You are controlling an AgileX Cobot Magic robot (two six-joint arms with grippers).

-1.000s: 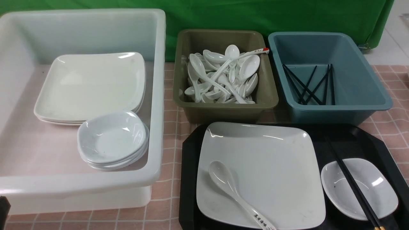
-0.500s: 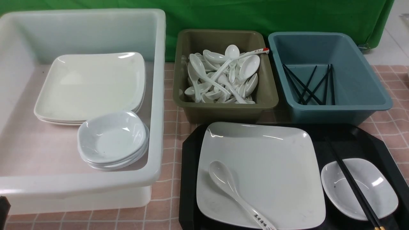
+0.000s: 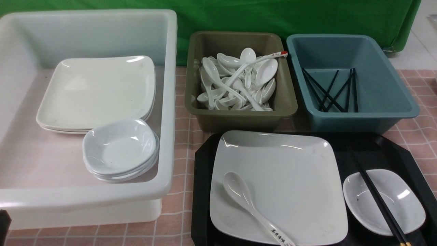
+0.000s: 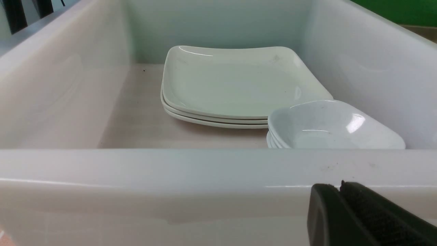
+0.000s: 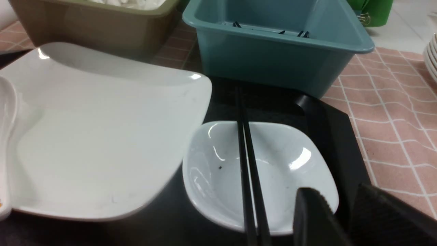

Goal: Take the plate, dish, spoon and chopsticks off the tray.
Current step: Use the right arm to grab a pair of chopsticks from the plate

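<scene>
The black tray lies at the near right. On it sits the large square plate, and the spoon rests in the plate's near left part. To the right is the small dish, with the chopsticks lying across it. In the right wrist view my right gripper hangs open just in front of the dish, beside the chopsticks, holding nothing. My left gripper is shut and empty, in front of the white tub's near wall.
A white tub at the left holds stacked plates and small dishes. Behind the tray, an olive tub holds spoons and a blue tub holds chopsticks. More white dishes stand at the far right.
</scene>
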